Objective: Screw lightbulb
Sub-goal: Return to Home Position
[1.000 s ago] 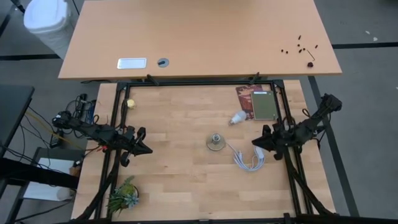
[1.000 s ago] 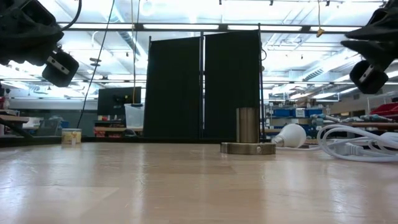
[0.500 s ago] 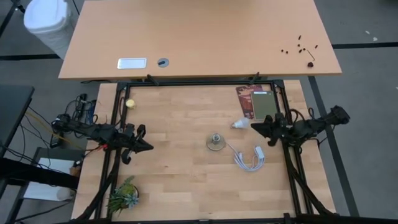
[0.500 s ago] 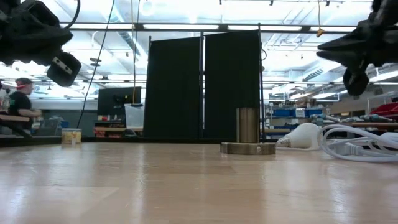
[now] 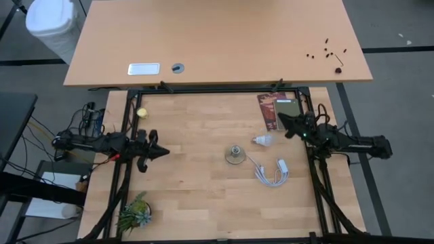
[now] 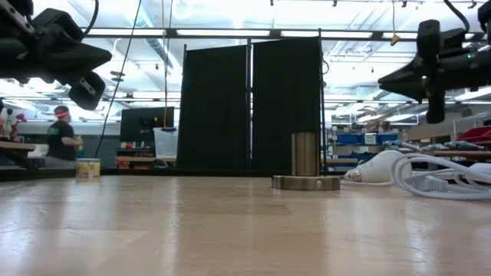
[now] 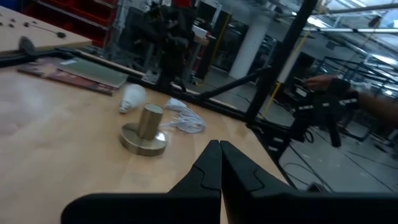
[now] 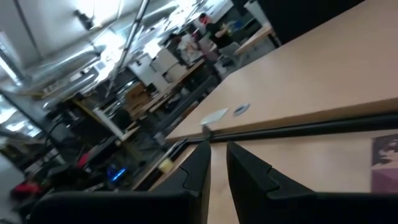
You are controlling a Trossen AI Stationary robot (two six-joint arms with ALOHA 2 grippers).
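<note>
A: Where is the lightbulb?

B: The lightbulb (image 5: 262, 139) lies on its side on the wooden table (image 5: 196, 196). It is right of centre, just right of the round metal socket (image 5: 234, 156) and a little farther back, and it does not touch the socket.

A: Which way does it point?

B: Its long axis runs roughly left to right. The grey screw base points left, toward the socket. The rounded white end faces the table's right edge.

A: What sits close around it?

B: A coiled white cord (image 5: 274, 171) lies just on its near side. A booklet (image 5: 288, 114) lies beyond it at the far right, beside the black frame rail (image 5: 314, 177) along the right edge.

A: Where is there room to move?

B: Left of the socket, open wood stretches across the middle of the table as far as the left arm. The near half is open too, apart from a small plant (image 5: 134, 213) at the near left corner.

A: And the grippers?

B: The left gripper (image 5: 161, 152) hangs above the left side of the table, well apart from the bulb. Its fingers are pressed together on nothing. The right gripper (image 5: 281, 118) hangs raised over the booklet's left edge, near the bulb on its far right side. Its fingers are a narrow gap apart and hold nothing.
</note>
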